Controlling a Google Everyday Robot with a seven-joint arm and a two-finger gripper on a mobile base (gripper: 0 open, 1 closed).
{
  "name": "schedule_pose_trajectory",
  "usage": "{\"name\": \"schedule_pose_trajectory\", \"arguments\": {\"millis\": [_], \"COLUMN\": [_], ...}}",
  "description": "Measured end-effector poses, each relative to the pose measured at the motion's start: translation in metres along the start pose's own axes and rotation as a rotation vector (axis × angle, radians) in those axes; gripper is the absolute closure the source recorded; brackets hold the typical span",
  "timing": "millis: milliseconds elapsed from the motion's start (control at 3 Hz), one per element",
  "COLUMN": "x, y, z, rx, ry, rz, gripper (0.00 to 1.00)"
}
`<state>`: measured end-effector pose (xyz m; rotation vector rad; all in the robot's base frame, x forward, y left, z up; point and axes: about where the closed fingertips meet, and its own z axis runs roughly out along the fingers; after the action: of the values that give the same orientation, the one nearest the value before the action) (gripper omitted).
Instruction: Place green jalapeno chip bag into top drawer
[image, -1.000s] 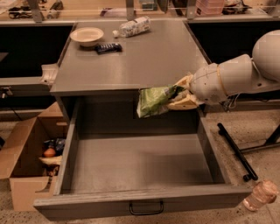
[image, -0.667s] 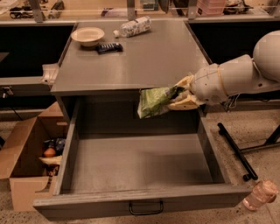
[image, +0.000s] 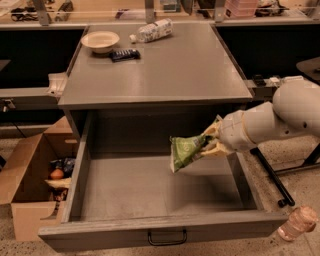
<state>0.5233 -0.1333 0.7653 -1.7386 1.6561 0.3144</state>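
1. Currently the gripper (image: 212, 145) hangs below the table's (image: 165, 70) front edge, near its right corner, jaws clamped on the green jalapeno chip bag (image: 185, 151).
2. The bag hovers over the open top drawer (image: 150, 232), clear of its floor.
3. Likely next: lower it, then part the jaws.

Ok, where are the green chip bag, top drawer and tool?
green chip bag (image: 185, 151): camera view, its front face.
top drawer (image: 110, 235): camera view, front panel.
tool (image: 210, 141): camera view, between fingertips, above drawer, gripping bag.

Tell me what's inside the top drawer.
Only bare grey floor shows in the top drawer. The gripper holds the green jalapeno chip bag over it, hiding a patch behind the bag.
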Motion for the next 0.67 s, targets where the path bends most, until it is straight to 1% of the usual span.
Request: {"name": "schedule_pose_trajectory", "arguments": {"millis": [333, 667], "x": [0.049, 0.060], "y": [0.025, 0.030], "z": [0.039, 0.047], "rx": [-0.065, -0.080], "ry": [0.077, 0.096], "rz": [0.025, 0.027], "gripper": [1.00, 0.87]}}
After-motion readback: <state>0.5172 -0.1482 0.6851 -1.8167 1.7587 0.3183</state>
